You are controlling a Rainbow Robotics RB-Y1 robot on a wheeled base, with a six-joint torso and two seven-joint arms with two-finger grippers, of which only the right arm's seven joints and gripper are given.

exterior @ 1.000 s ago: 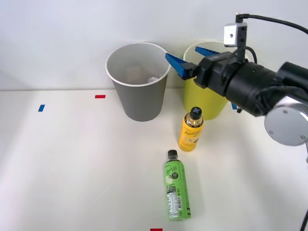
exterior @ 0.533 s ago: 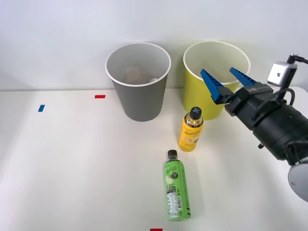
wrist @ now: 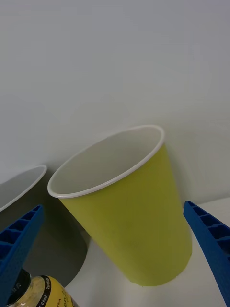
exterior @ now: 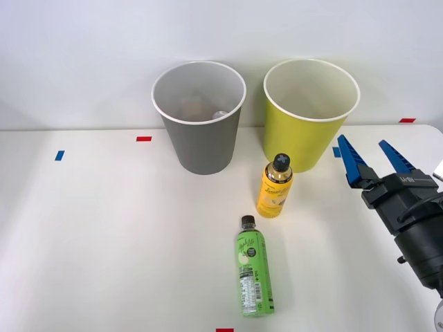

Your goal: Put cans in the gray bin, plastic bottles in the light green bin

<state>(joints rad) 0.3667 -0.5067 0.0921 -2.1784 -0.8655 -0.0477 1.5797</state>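
Observation:
The gray bin [exterior: 201,142] and the light green bin [exterior: 304,135] stand side by side at the back of the table. A dim shape with a silvery end [exterior: 219,114] lies inside the gray bin; I cannot tell whether it is the can. The yellow-orange bottle [exterior: 275,188] stands upright in front of the light green bin. Nearer me, the green bottle [exterior: 252,266] lies flat, its cap toward the bins. My right gripper [exterior: 361,142] hangs open and empty to the right of the yellow bottle. The wrist view faces the light green bin [wrist: 139,230], the gray bin [wrist: 62,249] and the yellow bottle's shoulder [wrist: 43,293] between the gripper's [wrist: 113,206] spread fingers.
Both bins back onto a plain white wall. Small tape marks dot the white table: red ones [exterior: 144,138] [exterior: 407,120] [exterior: 225,330] and two blue ones [exterior: 59,155]. Open tabletop stretches to the left of the bottles.
My right gripper has swung from above the gap between the two bins to the right and down, staying open and empty. The bottles and bins have not moved.

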